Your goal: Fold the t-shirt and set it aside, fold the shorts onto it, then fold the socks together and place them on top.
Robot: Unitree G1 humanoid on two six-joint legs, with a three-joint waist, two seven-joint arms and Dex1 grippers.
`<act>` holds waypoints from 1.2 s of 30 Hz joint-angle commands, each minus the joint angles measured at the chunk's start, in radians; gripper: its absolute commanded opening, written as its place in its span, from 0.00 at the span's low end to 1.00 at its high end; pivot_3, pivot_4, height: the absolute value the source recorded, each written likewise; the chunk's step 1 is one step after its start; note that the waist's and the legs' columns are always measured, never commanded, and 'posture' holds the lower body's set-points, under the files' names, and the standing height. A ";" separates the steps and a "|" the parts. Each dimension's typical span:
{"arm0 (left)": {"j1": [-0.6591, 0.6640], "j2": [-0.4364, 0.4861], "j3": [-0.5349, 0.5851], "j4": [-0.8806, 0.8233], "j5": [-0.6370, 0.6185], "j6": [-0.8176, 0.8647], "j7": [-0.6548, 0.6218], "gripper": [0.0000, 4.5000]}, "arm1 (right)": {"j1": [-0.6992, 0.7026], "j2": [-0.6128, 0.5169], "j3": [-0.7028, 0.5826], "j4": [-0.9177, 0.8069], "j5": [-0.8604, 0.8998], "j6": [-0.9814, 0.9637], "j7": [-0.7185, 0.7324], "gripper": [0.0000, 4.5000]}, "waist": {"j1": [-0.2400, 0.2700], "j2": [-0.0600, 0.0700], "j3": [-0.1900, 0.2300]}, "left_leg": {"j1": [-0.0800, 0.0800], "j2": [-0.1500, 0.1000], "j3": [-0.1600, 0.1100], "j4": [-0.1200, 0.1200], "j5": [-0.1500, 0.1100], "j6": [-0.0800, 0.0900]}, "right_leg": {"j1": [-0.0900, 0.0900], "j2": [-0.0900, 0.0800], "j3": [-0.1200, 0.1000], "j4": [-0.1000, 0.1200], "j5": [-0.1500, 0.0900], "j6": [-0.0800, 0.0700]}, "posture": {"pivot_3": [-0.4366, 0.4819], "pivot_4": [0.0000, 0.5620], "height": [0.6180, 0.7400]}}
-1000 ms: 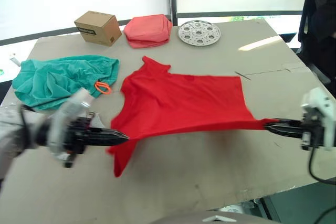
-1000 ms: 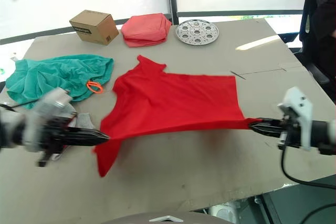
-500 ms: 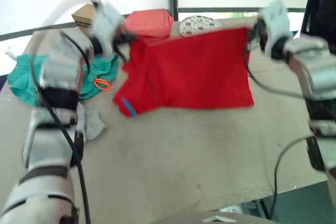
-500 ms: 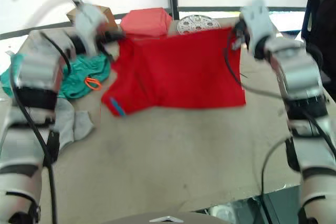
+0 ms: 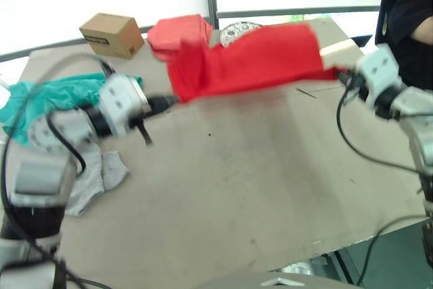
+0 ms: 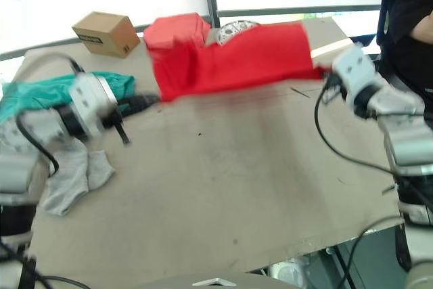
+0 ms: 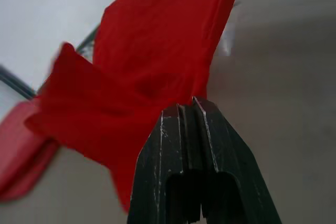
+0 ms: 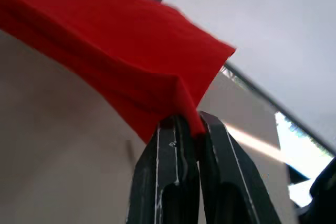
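Observation:
The red t-shirt [image 5: 250, 59] hangs stretched in the air over the far half of the table, held at both ends. My left gripper [image 5: 168, 100] is shut on its left end, with a loose flap bunched above the fingers [image 7: 173, 124]. My right gripper [image 5: 339, 74] is shut on the right end, and the cloth is pinched between its fingers [image 8: 215, 145]. The teal shorts [image 6: 40, 89] lie crumpled at the table's left edge, partly behind my left arm. The grey socks [image 5: 95, 175] lie flat just nearer than the shorts, under my left forearm.
A cardboard box [image 5: 111, 33] stands at the far left. A salmon-pink cloth bundle [image 5: 166, 30] and a round metal plate [image 5: 233, 30] sit at the far edge behind the shirt. A black chair [image 5: 406, 11] is at the right. The tan table [image 5: 257, 181] is bare in the near half.
Both grippers pulled the shirt off the table and raised it high. They have since risen higher, and the shirt hangs taut over the far half. The camera has also shifted.

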 commanded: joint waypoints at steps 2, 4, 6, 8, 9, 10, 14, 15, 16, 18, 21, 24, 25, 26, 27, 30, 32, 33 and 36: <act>0.351 -0.077 -0.026 -0.173 0.140 0.004 0.122 0.00 | 0.280 -0.011 -0.061 -0.197 0.013 0.094 -0.003 0.01 | 0.004 0.005 -0.003 | 0.005 0.000 0.001 -0.001 0.000 0.000 | 0.004 0.000 0.001 0.000 -0.003 0.003 | 0.48 0.27 1.00; 0.486 -0.137 -0.028 -0.230 0.124 0.016 0.149 0.00 | 0.416 -0.019 -0.049 -0.245 0.004 0.102 0.017 0.01 | 0.008 0.002 -0.020 | 0.014 0.001 0.004 -0.004 -0.002 0.002 | 0.012 -0.003 0.002 -0.002 -0.006 0.007 | 0.48 0.27 1.00; 0.556 -0.167 0.017 -0.283 0.048 0.065 0.139 0.00 | 0.467 -0.020 -0.069 -0.283 0.015 0.119 0.019 0.01 | 0.015 -0.001 -0.018 | 0.016 0.001 0.004 -0.002 -0.006 0.009 | 0.013 -0.002 0.002 0.000 -0.012 0.007 | 0.48 0.27 1.00; 0.560 -0.184 0.098 -0.316 -0.164 0.177 0.117 0.17 | 0.498 -0.039 -0.066 -0.311 0.012 0.116 0.037 0.00 | 0.024 0.001 -0.017 | 0.009 0.001 0.004 0.003 -0.006 0.009 | 0.007 -0.001 0.003 0.003 -0.009 0.005 | 0.48 0.27 1.00; 0.542 -0.169 0.140 -0.304 -0.256 0.233 0.093 0.22 | 0.505 -0.037 -0.067 -0.319 0.019 0.123 0.040 0.00 | 0.027 0.001 -0.018 | 0.009 0.001 0.004 0.003 -0.006 0.008 | 0.007 -0.001 0.003 0.003 -0.009 0.006 | 0.48 0.27 1.00; 0.521 -0.139 0.185 -0.271 -0.335 0.293 0.057 0.33 | 0.509 -0.040 -0.065 -0.325 0.021 0.126 0.044 0.00 | 0.032 0.001 -0.018 | 0.009 0.001 0.004 0.003 -0.006 0.008 | 0.007 -0.001 0.002 0.003 -0.012 0.008 | 0.48 0.27 1.00; 0.431 -0.010 0.280 -0.072 -0.403 0.371 -0.101 0.76 | 0.512 -0.036 -0.058 -0.317 0.015 0.120 0.055 0.00 | 0.037 0.004 -0.018 | 0.011 0.001 0.004 0.003 -0.006 0.009 | 0.010 -0.001 0.001 0.004 -0.012 0.008 | 0.48 0.27 1.00; 0.421 0.032 0.277 -0.026 -0.382 0.361 -0.163 0.86 | 0.514 -0.042 -0.054 -0.312 0.006 0.114 0.058 0.00 | 0.036 0.004 -0.018 | 0.012 0.001 0.004 0.003 -0.006 0.009 | 0.010 -0.001 0.002 0.004 -0.012 0.008 | 0.48 0.27 1.00; 0.415 0.068 0.259 0.014 -0.336 0.316 -0.223 0.86 | 0.515 -0.043 -0.055 -0.308 -0.001 0.107 0.057 0.00 | 0.033 0.003 -0.018 | 0.012 0.001 0.005 0.003 -0.006 0.009 | 0.010 -0.001 0.002 0.003 -0.012 0.008 | 0.48 0.27 1.00; 0.401 0.123 0.208 0.081 -0.237 0.197 -0.334 0.86 | 0.510 -0.040 -0.059 -0.304 -0.006 0.102 0.055 0.00 | 0.030 0.003 -0.018 | 0.011 0.001 0.005 0.003 -0.007 0.009 | 0.009 -0.001 0.002 0.002 -0.012 0.007 | 0.48 0.27 1.00; 0.383 0.144 0.129 0.142 -0.110 -0.013 -0.451 0.86 | 0.514 -0.027 -0.069 -0.322 0.002 0.097 0.054 0.00 | 0.029 0.003 -0.018 | 0.010 0.001 0.007 -0.001 -0.004 0.004 | 0.007 -0.003 0.003 -0.001 -0.010 0.003 | 0.48 0.27 1.00; 0.368 0.137 0.070 0.208 -0.005 -0.238 -0.536 0.86 | 0.526 -0.016 -0.077 -0.343 0.017 0.082 0.063 0.00 | 0.029 0.003 -0.018 | 0.010 0.001 0.007 -0.004 -0.006 0.007 | 0.007 -0.004 0.003 -0.003 -0.010 0.002 | 0.48 0.27 1.00; 0.348 0.128 0.050 0.243 0.025 -0.313 -0.551 0.86 | 0.529 -0.014 -0.078 -0.343 0.020 0.070 0.068 0.00 | 0.028 0.003 -0.018 | 0.010 0.001 0.007 -0.005 -0.007 0.008 | 0.007 -0.004 0.003 -0.003 -0.010 0.002 | 0.48 0.27 1.00; 0.327 0.122 0.030 0.275 0.048 -0.378 -0.569 0.86 | 0.532 -0.014 -0.079 -0.341 0.022 0.059 0.074 0.00 | 0.029 0.004 -0.017 | 0.010 0.001 0.007 -0.006 -0.007 0.009 | 0.006 -0.004 0.003 -0.003 -0.010 0.002 | 0.48 0.27 1.00; 0.307 0.117 0.012 0.303 0.057 -0.418 -0.586 0.86 | 0.532 -0.014 -0.077 -0.339 0.022 0.050 0.078 0.00 | 0.029 0.004 -0.017 | 0.011 0.001 0.007 -0.006 -0.007 0.009 | 0.006 -0.004 0.003 -0.003 -0.010 0.002 | 0.48 0.27 1.00; 0.228 0.087 -0.043 0.381 0.096 -0.546 -0.608 0.86 | 0.534 -0.012 -0.077 -0.334 0.024 0.036 0.084 0.00 | 0.032 0.003 -0.017 | 0.011 0.001 0.007 -0.006 -0.007 0.009 | 0.007 -0.005 0.003 -0.003 -0.011 0.003 | 0.48 0.27 1.00; 0.181 0.066 -0.074 0.430 0.122 -0.620 -0.608 0.86 | 0.533 -0.011 -0.076 -0.337 0.025 0.037 0.084 0.00 | 0.032 0.003 -0.017 | 0.010 0.001 0.007 -0.005 -0.007 0.009 | 0.007 -0.005 0.002 -0.003 -0.011 0.003 | 0.48 0.27 1.00; 0.164 0.059 -0.091 0.447 0.128 -0.639 -0.614 0.86 | 0.531 -0.011 -0.075 -0.338 0.026 0.039 0.085 0.00 | 0.032 0.003 -0.017 | 0.010 0.001 0.007 -0.005 -0.007 0.009 | 0.007 -0.005 0.002 -0.003 -0.010 0.003 | 0.48 0.27 1.00; 0.134 0.050 -0.139 0.483 0.140 -0.700 -0.640 0.86 | 0.528 -0.010 -0.075 -0.346 0.032 0.046 0.087 0.00 | 0.030 0.003 -0.017 | 0.010 0.001 0.007 -0.005 -0.007 0.009 | 0.007 -0.004 0.002 -0.003 -0.010 0.003 | 0.48 0.27 1.00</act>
